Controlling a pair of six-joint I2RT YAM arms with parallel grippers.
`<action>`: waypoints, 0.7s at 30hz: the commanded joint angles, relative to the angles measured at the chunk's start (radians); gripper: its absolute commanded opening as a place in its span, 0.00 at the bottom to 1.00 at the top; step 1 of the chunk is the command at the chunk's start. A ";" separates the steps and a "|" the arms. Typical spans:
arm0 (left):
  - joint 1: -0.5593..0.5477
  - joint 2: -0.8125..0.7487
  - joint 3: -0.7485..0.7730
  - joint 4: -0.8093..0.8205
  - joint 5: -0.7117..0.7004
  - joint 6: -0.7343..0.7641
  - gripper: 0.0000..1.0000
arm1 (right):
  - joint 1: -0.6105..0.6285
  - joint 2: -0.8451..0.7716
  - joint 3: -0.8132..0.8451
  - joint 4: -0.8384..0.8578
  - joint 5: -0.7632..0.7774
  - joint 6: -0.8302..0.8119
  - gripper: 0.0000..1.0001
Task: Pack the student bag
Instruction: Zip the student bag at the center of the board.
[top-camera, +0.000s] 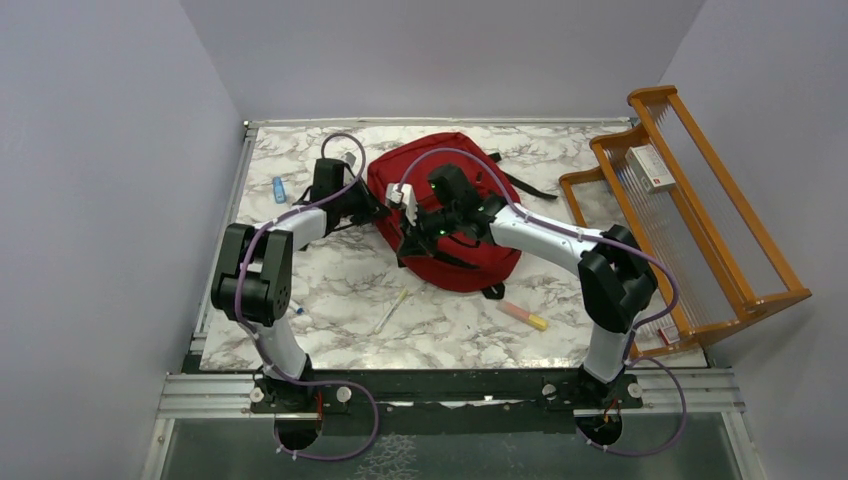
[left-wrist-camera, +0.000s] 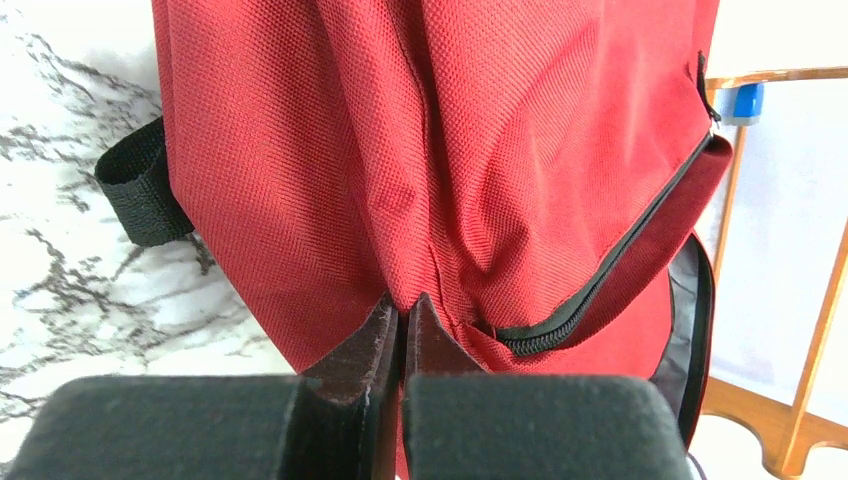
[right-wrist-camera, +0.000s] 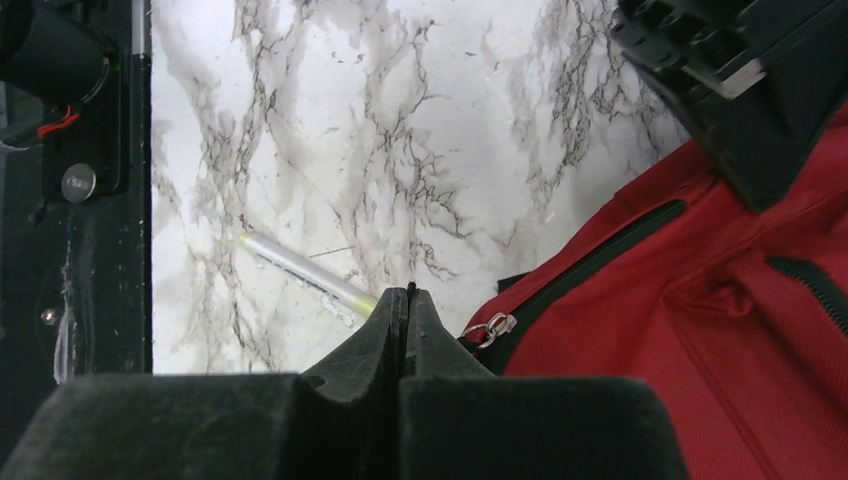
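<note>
Opening the student bag (top-camera: 462, 262), lying toward 12 o'clock on the counter (top-camera: 340, 285), looks like the step now: left gripper (left-wrist-camera: 402, 305) pressed together against its 9 o'clock edge, right gripper (right-wrist-camera: 408, 295) pressed together on the cord of the zipper pull (right-wrist-camera: 488, 328), which it is sliding.

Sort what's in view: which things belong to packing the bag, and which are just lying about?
Likely for the job: student bag, pen, orange marker, small blue item.
Just lying about: wooden rack, white box on it.
</note>
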 joint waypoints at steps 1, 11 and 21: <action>0.045 0.068 0.103 -0.019 -0.062 0.109 0.00 | 0.001 -0.021 0.000 -0.098 -0.113 0.001 0.00; 0.084 0.184 0.221 -0.044 -0.060 0.168 0.00 | -0.032 -0.167 -0.179 -0.074 -0.065 0.051 0.01; 0.104 0.238 0.306 -0.072 -0.059 0.230 0.00 | -0.115 -0.304 -0.335 -0.077 -0.002 0.105 0.00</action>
